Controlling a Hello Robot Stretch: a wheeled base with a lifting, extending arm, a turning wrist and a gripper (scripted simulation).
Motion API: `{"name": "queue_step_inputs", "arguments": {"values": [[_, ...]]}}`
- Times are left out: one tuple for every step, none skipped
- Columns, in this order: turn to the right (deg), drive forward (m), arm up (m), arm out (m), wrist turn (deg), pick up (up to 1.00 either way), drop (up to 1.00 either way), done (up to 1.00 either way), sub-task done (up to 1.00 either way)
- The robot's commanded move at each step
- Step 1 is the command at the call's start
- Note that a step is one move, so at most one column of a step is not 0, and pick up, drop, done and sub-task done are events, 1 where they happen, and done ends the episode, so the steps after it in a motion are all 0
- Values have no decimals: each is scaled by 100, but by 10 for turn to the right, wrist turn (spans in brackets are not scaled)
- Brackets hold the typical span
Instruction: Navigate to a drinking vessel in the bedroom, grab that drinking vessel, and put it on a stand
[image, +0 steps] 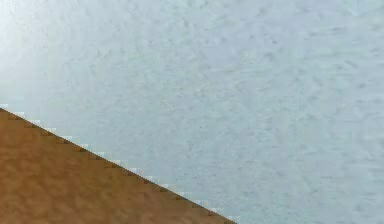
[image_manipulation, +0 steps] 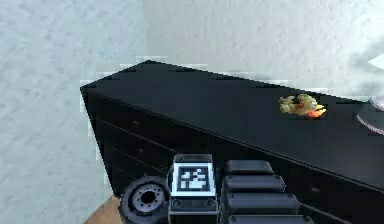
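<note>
The forward view faced a pale wall (image: 230, 90) from close up, above a wedge of brown floor (image: 60, 180), while the arm side view looked down across a near black dresser (image_manipulation: 200, 110) to similar pale wall.

A pale wall (image: 250, 90) meets a brown floor (image: 60, 180) in the forward view. In the arm side view, a long black dresser (image_manipulation: 200, 110) with drawers stands by the wall. A small yellow and orange thing (image_manipulation: 302, 105) lies on top of it.
</note>
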Motion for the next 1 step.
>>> {"name": "queue_step_inputs", "arguments": {"values": [[-450, 0, 0, 0, 0, 0, 0, 0, 0]]}}
